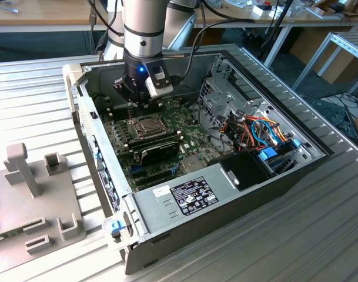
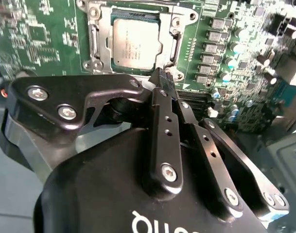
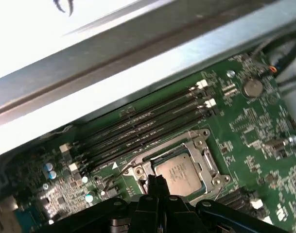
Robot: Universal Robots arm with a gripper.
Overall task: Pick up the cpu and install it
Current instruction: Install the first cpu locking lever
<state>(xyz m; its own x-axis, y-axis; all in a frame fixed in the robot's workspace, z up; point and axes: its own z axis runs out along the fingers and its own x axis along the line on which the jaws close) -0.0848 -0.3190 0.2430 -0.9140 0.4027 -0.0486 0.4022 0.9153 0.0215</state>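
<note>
The cpu [image 2: 137,44] is a small silver-grey square lying flat in the motherboard's socket, with a metal frame around it. It is also seen in the first wrist view [image 3: 179,172] and in the exterior view [image 1: 147,124]. My gripper [image 2: 160,78] hangs just above the socket's edge, beside the cpu and apart from it. In both wrist views its two black fingers are pressed together with nothing between them [image 3: 155,181]. In the exterior view the gripper [image 1: 137,98] is inside the open computer case, over the green motherboard [image 1: 167,164].
Black memory slots [image 3: 148,126] run beside the socket. A black module [image 1: 158,150] lies just in front of it. A metal drive cage [image 1: 223,103], coloured cables [image 1: 258,132] and the power supply [image 1: 184,197] fill the case's right and front. A grey fixture [image 1: 32,194] stands at the exterior view's left.
</note>
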